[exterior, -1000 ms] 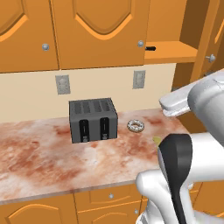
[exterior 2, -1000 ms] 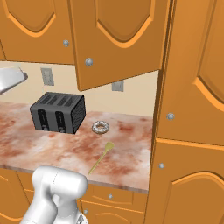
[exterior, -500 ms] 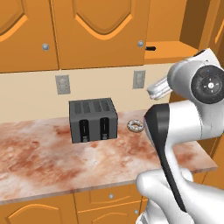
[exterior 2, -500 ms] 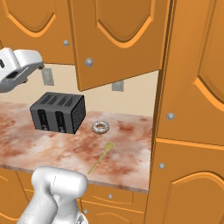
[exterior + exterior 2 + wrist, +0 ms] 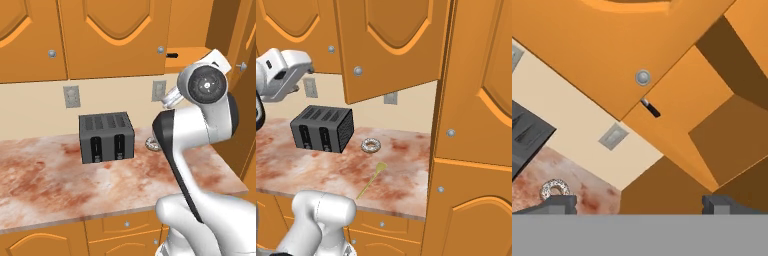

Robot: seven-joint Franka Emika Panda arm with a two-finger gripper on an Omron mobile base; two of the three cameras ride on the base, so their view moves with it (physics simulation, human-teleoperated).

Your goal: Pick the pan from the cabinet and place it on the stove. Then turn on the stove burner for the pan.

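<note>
The orange-brown wall cabinet (image 5: 677,107) stands with one door open, its shelf (image 5: 191,53) bare wood. From the pan, just the black tip of its handle (image 5: 650,108) pokes past the edge of the closed door (image 5: 172,55); the rest is hidden behind that door. My gripper (image 5: 639,206) is open, its two dark fingertips (image 5: 559,204) wide apart with nothing between them, below and short of the shelf opening. My hand (image 5: 282,70) hangs above the counter, right of the toaster. The stove is out of view.
A dark grey toaster (image 5: 106,136) stands on the reddish marbled counter (image 5: 45,180). A sprinkled doughnut (image 5: 371,145) and a thin yellow-green utensil (image 5: 371,178) lie to its right. The swung-out cabinet door (image 5: 391,45) hangs over the counter; a tall cabinet (image 5: 476,125) closes the right side.
The arm has risen and folded upward, lifting the hand from near the counter's back toward the open cabinet. The fingers stayed wide apart; the toaster and doughnut have not moved.
</note>
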